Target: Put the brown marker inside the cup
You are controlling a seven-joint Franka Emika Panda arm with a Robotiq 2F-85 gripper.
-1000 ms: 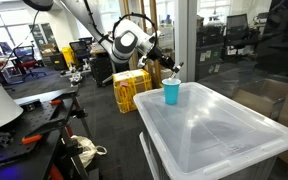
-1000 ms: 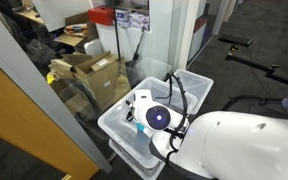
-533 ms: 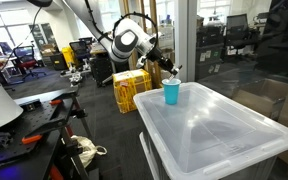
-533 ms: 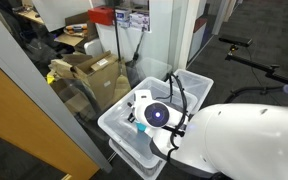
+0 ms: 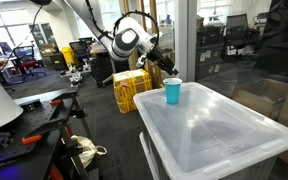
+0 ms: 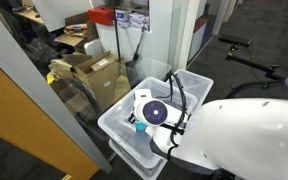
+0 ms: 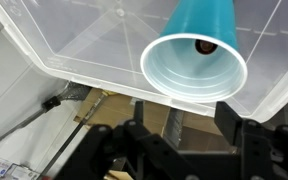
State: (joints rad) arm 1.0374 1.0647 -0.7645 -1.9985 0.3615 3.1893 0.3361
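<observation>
In the wrist view I look at a slant into the cyan cup (image 7: pixel 194 55), which stands on the clear bin lid. A dark end of the brown marker (image 7: pixel 204 45) shows deep inside it. My gripper (image 7: pixel 182 115) hangs just above the cup's rim, open, with nothing between its black fingers (image 7: pixel 228 112). In an exterior view the cup (image 5: pixel 172 92) stands on the far corner of the lid with the gripper (image 5: pixel 164 70) right above it and no marker showing. In an exterior view only a cyan sliver of the cup (image 6: pixel 140 127) shows beside the arm.
The cup stands on a large translucent grey bin (image 5: pixel 216 132) close to its edge (image 7: pixel 74 70). A yellow crate (image 5: pixel 130 88), office chairs and a dark workbench (image 5: pixel 29 110) lie beyond. Cardboard boxes (image 6: pixel 89 72) and a glass wall stand beside the bin.
The gripper has gone from shut to open. The marker's whitish end, which stuck out above the cup, has dropped out of sight into it.
</observation>
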